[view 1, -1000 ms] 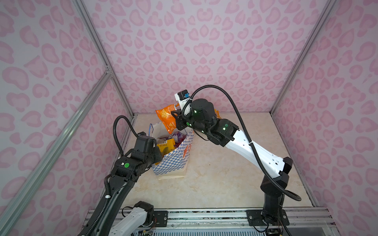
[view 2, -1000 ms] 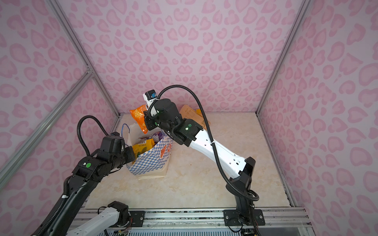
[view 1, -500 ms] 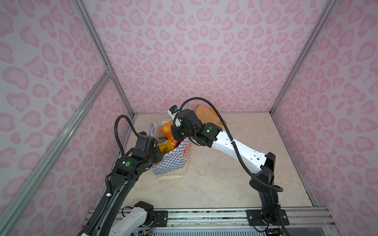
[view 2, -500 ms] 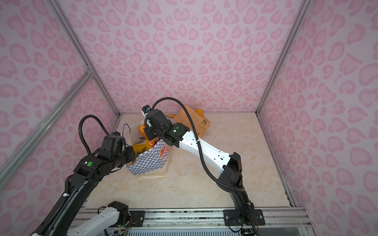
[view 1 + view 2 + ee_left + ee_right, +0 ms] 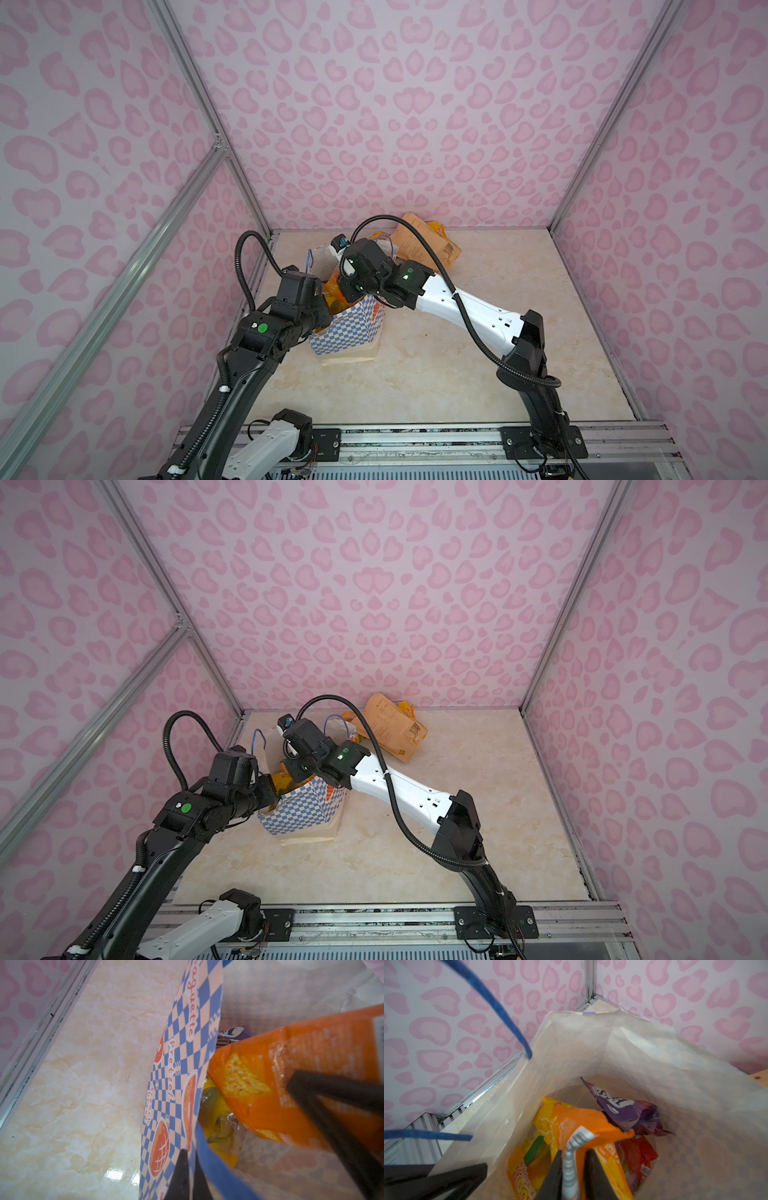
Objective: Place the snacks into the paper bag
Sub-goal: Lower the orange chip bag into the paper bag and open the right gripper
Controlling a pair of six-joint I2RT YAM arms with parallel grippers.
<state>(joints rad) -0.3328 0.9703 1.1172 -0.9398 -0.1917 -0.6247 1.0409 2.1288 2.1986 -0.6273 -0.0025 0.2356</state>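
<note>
The paper bag (image 5: 349, 336) (image 5: 307, 812) stands upright and open-mouthed on the marble-look tabletop (image 5: 457, 374), its blue-and-white checkered band and orange lettering facing outward. The left gripper (image 5: 190, 1167) is clamped on the bag's near rim: its two dark fingers are pressed together with the paper wall (image 5: 176, 1064) pinched between them, one finger outside the bag and one inside. The right gripper (image 5: 574, 1153) is lowered into the bag's mouth from above. Its jaws stand slightly parted on either side of the crimped white end of an orange packet (image 5: 587, 1124) (image 5: 270, 1084). One finger appears to touch the crimp and a thin dark gap shows at the other, so whether the packet is gripped cannot be told. The orange packet sits inside the bag, tilted, on top of the other contents. Beneath it inside the bag lie a yellow packet (image 5: 529, 1159), a purple packet (image 5: 627, 1113) (image 5: 234, 1034) with white lettering, and a red packet (image 5: 639, 1153) against the bag's inner wall (image 5: 633, 1053). The blue cord handles (image 5: 508, 1018) (image 5: 309, 259) rise free above the bag's rim. Outside the bag, just behind it toward the back wall, a flat tan pouch (image 5: 424, 245) (image 5: 390, 729) lies on the tabletop with its printed side up, and a small yellow packet (image 5: 436, 226) (image 5: 405, 708) shows at the pouch's far edge. Whether the pouch touches the bag cannot be told, as the right arm crosses in front.
</note>
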